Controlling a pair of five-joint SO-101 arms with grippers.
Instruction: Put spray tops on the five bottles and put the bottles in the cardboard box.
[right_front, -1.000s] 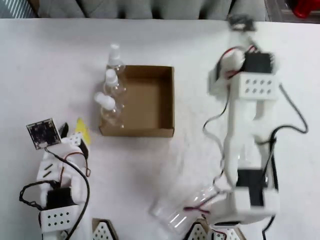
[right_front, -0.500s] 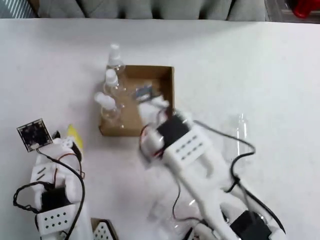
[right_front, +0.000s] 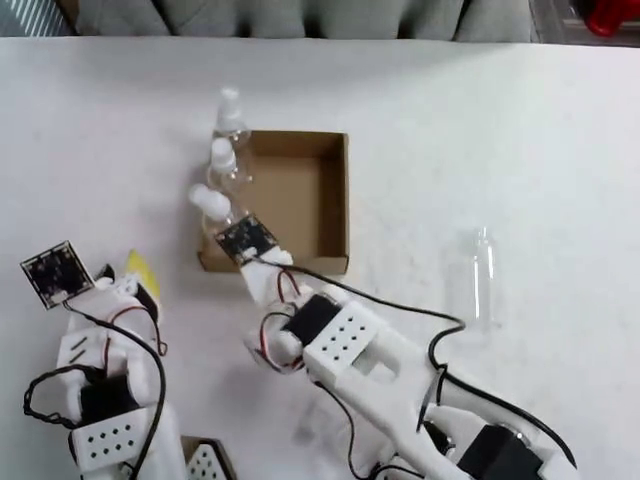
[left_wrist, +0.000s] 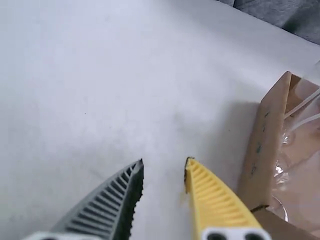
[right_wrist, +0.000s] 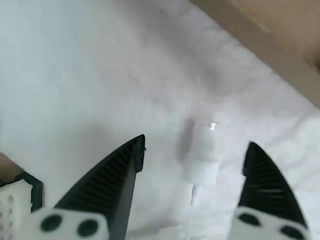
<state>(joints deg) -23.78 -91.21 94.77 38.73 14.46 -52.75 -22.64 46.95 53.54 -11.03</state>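
The cardboard box (right_front: 330, 200) stands mid-table, and three clear bottles with white spray tops (right_front: 222, 160) line its left side. A topless clear bottle (right_front: 483, 272) lies on the table to the right. My right arm (right_front: 340, 340) stretches to just in front of the box's left corner. Its gripper (right_wrist: 196, 145) is open and hangs over a white spray top (right_wrist: 202, 155) that lies on the table between the fingers. My left gripper (left_wrist: 163, 167) sits low at the front left, open a little with nothing in it, beside the box wall (left_wrist: 265, 150).
Another clear bottle (right_front: 312, 430) lies at the front edge, partly hidden under the right arm. The left arm's base and cables (right_front: 100, 400) fill the front left corner. Bare white table stretches behind and to the right of the box.
The right arm swung from the table's right side, across the box, to the box's front left corner. The topless bottle now shows on the right. The left arm edged left.
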